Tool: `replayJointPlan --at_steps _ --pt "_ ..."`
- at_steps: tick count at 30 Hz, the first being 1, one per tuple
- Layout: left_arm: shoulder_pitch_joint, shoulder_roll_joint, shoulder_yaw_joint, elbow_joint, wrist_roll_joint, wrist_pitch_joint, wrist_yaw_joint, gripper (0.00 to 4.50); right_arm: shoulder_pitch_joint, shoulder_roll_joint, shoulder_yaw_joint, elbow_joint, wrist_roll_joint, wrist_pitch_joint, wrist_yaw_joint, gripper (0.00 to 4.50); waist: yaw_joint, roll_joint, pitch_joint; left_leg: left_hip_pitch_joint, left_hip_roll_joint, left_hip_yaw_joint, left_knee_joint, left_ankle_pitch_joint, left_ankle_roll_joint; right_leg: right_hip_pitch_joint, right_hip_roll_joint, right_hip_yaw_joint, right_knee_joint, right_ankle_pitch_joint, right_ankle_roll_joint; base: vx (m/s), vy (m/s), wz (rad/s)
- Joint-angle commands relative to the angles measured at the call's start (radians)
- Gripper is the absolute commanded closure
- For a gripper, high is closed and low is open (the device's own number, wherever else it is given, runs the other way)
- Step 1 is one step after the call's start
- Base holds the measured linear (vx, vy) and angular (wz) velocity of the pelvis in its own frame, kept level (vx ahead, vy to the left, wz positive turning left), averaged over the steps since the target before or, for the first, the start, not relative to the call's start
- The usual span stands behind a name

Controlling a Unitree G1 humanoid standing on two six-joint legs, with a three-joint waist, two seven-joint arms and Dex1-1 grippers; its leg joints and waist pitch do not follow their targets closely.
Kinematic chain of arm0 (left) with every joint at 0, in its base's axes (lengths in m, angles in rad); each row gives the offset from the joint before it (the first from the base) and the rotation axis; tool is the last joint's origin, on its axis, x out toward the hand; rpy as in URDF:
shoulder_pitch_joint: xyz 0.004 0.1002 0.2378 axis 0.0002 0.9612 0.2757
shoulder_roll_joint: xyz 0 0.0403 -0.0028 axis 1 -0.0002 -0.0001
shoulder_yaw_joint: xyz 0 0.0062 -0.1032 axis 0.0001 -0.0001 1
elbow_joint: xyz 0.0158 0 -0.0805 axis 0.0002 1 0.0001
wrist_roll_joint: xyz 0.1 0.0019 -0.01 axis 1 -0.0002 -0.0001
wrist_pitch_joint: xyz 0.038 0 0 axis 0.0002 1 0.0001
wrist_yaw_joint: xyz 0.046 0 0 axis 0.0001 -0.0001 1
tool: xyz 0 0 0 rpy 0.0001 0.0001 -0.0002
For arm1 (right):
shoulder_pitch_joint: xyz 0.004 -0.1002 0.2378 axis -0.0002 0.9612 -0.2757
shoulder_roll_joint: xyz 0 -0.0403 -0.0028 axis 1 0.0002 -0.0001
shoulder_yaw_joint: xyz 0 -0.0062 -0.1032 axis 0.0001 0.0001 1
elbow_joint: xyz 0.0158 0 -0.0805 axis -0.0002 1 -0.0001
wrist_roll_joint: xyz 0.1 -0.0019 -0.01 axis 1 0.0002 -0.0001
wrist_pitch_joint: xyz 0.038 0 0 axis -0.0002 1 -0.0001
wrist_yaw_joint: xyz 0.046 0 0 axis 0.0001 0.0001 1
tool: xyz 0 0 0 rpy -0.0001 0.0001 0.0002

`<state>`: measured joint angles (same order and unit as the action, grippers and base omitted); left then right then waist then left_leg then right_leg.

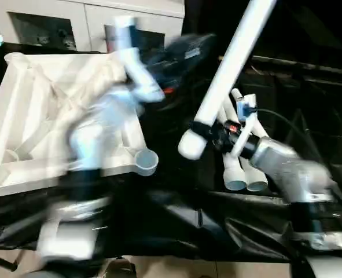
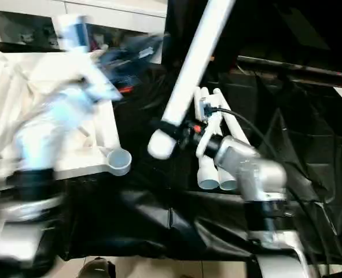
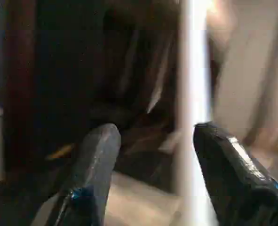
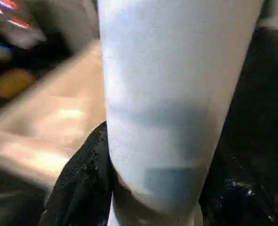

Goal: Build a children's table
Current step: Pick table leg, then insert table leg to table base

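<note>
- Between the right gripper's (image 1: 208,134) black fingers (image 4: 80,186) sits a white tube leg (image 1: 231,63), clamped near its rounded lower end and slanting up and away.
- Just right of that held leg, the spare legs (image 1: 240,168) lie on the black-draped table (image 1: 176,220).
- Left of the held leg, the tabletop (image 1: 20,133) lies ribbed side up, with its near corner socket (image 1: 146,159) closest.
- Right of the tabletop, the left gripper (image 3: 150,174) moves with fingers spread, empty.
- Best move, I judge: stand the leg upright over the socket, then press straight down.
</note>
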<state>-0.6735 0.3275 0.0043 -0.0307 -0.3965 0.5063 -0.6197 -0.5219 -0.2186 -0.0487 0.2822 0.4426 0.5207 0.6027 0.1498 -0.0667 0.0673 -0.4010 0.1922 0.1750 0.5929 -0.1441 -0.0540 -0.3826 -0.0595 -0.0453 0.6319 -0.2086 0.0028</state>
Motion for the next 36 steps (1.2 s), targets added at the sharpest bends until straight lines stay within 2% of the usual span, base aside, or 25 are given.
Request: replayJointPlan --at_steps 1,2,4,5,7,8,9,10,11,12,13,15,19,20,21,23,24,25,26,32,34,35,36 --pt "0.062 0.097 -0.148 0.004 0.154 -0.062 -0.101 1.59 0.007 0.0 0.001 0.009 -0.065 -0.107 -0.05 2.59 0.003 0.038 -0.079 0.044 0.039 -0.021 -0.077 -0.223 -0.107 0.023 -0.081 0.037 -0.072 -0.149 -0.094 0.0 0.0 0.0" --pt "0.084 0.135 -0.178 0.008 0.181 -0.076 -0.13 1.59 0.012 0.005 0.0 0.009 -0.074 -0.132 -0.059 2.59 -0.001 0.033 -0.08 0.041 0.038 -0.018 -0.078 -0.221 -0.108 0.025 -0.08 0.038 -0.069 -0.132 -0.091 0.0 0.0 0.0" --pt "0.147 0.212 -0.205 0.033 0.213 -0.109 -0.192 1.59 0.024 0.019 0.004 0.007 -0.1 -0.185 -0.094 2.59 -0.003 0.044 -0.082 0.045 0.038 -0.016 -0.076 -0.217 -0.116 0.02 -0.076 0.037 -0.061 -0.08 -0.117 0.0 0.0 0.0" --pt "0.178 0.24 -0.21 0.041 0.224 -0.131 -0.216 1.59 0.032 0.023 0.01 0.007 -0.117 -0.209 -0.11 2.59 -0.006 0.046 -0.083 0.041 0.036 -0.017 -0.077 -0.214 -0.119 0.024 -0.074 0.036 -0.056 -0.055 -0.131 0.0 0.0 0.0" --pt "0.23 0.29 -0.216 0.034 0.219 -0.129 -0.256 1.59 0.044 0.033 0.016 0.005 -0.141 -0.253 -0.133 2.59 -0.013 0.042 -0.083 0.042 0.035 -0.014 -0.078 -0.224 -0.119 0.023 -0.072 0.036 -0.055 -0.039 -0.148 0.0 0.0 0.0" --pt "0.253 0.312 -0.215 0.025 0.211 -0.134 -0.282 1.59 0.05 0.033 0.021 -0.006 -0.148 -0.249 -0.141 2.59 -0.018 0.028 -0.081 0.044 0.037 -0.01 -0.078 -0.23 -0.112 0.023 -0.071 0.037 -0.057 -0.039 -0.158 0.0 0.0 0.0" --pt "0.267 0.328 -0.217 0.014 0.207 -0.136 -0.298 1.59 0.053 0.033 0.023 -0.013 -0.154 -0.247 -0.146 2.59 -0.015 0.027 -0.08 0.044 0.036 -0.01 -0.078 -0.223 -0.098 0.024 -0.074 0.037 -0.055 -0.053 -0.17 0.0 0.0 0.0" --pt "0.28 0.352 -0.222 0.012 0.203 -0.135 -0.323 1.77 0.055 0.035 0.016 -0.026 -0.141 -0.232 -0.139 2.59 -0.016 0.02 -0.077 0.045 0.037 -0.008 -0.08 -0.231 -0.093 0.022 -0.074 0.038 -0.059 -0.075 -0.17 0.0 0.0 0.0" --pt "0.287 0.369 -0.225 0.013 0.202 -0.134 -0.34 1.77 0.054 0.037 0.01 -0.035 -0.131 -0.222 -0.133 2.59 -0.016 0.017 -0.074 0.045 0.037 -0.009 -0.081 -0.249 -0.085 0.021 -0.076 0.039 -0.06 -0.126 -0.167 0.0 0.0 0.0" --pt "0.282 0.4 -0.243 0.08 0.237 -0.188 -0.371 1.98 0.049 0.04 0.007 -0.026 -0.122 -0.231 -0.11 2.59 -0.02 0.009 -0.071 0.048 0.038 -0.006 -0.082 -0.266 -0.08 0.016 -0.077 0.041 -0.067 -0.179 -0.157 0.0 0.0 0.0" --pt "0.281 0.402 -0.245 0.084 0.24 -0.191 -0.373 1.98 0.049 0.04 0.007 -0.025 -0.121 -0.231 -0.108 2.59 -0.019 0.014 -0.07 0.049 0.038 -0.007 -0.082 -0.279 -0.079 0.014 -0.078 0.042 -0.071 -0.205 -0.15 0.0 0.0 0.0" --pt "0.268 0.423 -0.252 0.147 0.258 -0.219 -0.411 2.13 0.045 0.035 0.009 -0.024 -0.117 -0.229 -0.095 2.59 -0.024 0.011 -0.067 0.054 0.04 -0.009 -0.087 -0.334 -0.096 0.006 -0.079 0.044 -0.077 -0.282 -0.127 0.0 0.0 0.0" --pt "0.238 0.451 -0.268 0.217 0.289 -0.234 -0.448 2.48 0.055 0.018 0.004 -0.021 -0.111 -0.239 -0.077 2.59 -0.024 0.012 -0.069 0.055 0.04 -0.011 -0.088 -0.344 -0.107 0.004 -0.081 0.044 -0.075 -0.274 -0.131 0.0 0.0 0.0" --pt "0.233 0.452 -0.27 0.227 0.295 -0.242 -0.446 2.56 0.057 0.019 0.003 -0.023 -0.108 -0.236 -0.074 2.59 -0.023 0.015 -0.069 0.053 0.04 -0.011 -0.088 -0.344 -0.108 0.005 -0.083 0.044 -0.074 -0.266 -0.134 0.0 0.0 0.0" --pt "0.231 0.453 -0.271 0.235 0.298 -0.25 -0.449 2.63 0.059 0.02 0.002 -0.025 -0.106 -0.232 -0.073 2.59 -0.023 0.012 -0.07 0.052 0.041 -0.011 -0.088 -0.34 -0.108 0.007 -0.083 0.044 -0.074 -0.256 -0.138 0.0 0.0 0.0" --pt "0.22 0.449 -0.274 0.255 0.302 -0.249 -0.451 2.81 0.066 0.023 0.002 -0.031 -0.1 -0.225 -0.066 2.59 -0.022 0.012 -0.072 0.052 0.041 -0.011 -0.086 -0.33 -0.105 0.007 -0.084 0.044 -0.071 -0.235 -0.147 0.0 0.0 0.0" --pt "0.202 0.44 -0.276 0.286 0.308 -0.258 -0.459 3.0 0.076 0.028 0.003 -0.042 -0.097 -0.22 -0.059 2.59 -0.021 0.016 -0.072 0.052 0.039 -0.01 -0.086 -0.325 -0.102 0.006 -0.083 0.044 -0.073 -0.225 -0.15 0.0 0.0 0.0" --pt "0.194 0.435 -0.276 0.302 0.31 -0.257 -0.46 3.0 0.081 0.031 0.004 -0.048 -0.097 -0.219 -0.059 2.59 -0.021 0.015 -0.072 0.052 0.04 -0.01 -0.085 -0.325 -0.103 0.007 -0.083 0.044 -0.07 -0.219 -0.152 0.0 0.0 0.0" --pt "0.186 0.432 -0.277 0.319 0.314 -0.261 -0.462 3.04 0.086 0.034 0.006 -0.055 -0.097 -0.218 -0.06 2.59 -0.02 0.02 -0.073 0.051 0.039 -0.011 -0.086 -0.318 -0.104 0.009 -0.083 0.044 -0.07 -0.209 -0.154 0.0 0.0 0.0" --pt "0.184 0.446 -0.297 0.35 0.335 -0.242 -0.516 3.55 0.11 0.042 0.012 -0.075 -0.093 -0.214 -0.057 2.59 -0.021 0.018 -0.074 0.05 0.041 -0.012 -0.086 -0.322 -0.102 0.011 -0.085 0.043 -0.068 -0.205 -0.166 0.0 0.0 0.0" --pt "0.19 0.454 -0.299 0.347 0.339 -0.24 -0.518 3.68 0.107 0.041 0.012 -0.069 -0.093 -0.216 -0.056 2.59 -0.023 0.015 -0.073 0.05 0.041 -0.012 -0.086 -0.324 -0.1 0.011 -0.085 0.043 -0.068 -0.208 -0.172 0.0 0.0 0.0" --pt "0.192 0.456 -0.299 0.345 0.339 -0.237 -0.519 3.8 0.105 0.041 0.011 -0.067 -0.093 -0.216 -0.055 2.59 -0.024 0.011 -0.073 0.048 0.041 -0.012 -0.086 -0.321 -0.098 0.012 -0.085 0.043 -0.068 -0.207 -0.173 0.0 0.0 0.0" --pt "0.195 0.461 -0.297 0.342 0.341 -0.236 -0.518 3.86 0.099 0.041 0.011 -0.06 -0.092 -0.215 -0.055 2.59 -0.026 0.013 -0.072 0.05 0.042 -0.012 -0.086 -0.327 -0.096 0.009 -0.085 0.042 -0.068 -0.216 -0.174 0.0 0.0 0.0"
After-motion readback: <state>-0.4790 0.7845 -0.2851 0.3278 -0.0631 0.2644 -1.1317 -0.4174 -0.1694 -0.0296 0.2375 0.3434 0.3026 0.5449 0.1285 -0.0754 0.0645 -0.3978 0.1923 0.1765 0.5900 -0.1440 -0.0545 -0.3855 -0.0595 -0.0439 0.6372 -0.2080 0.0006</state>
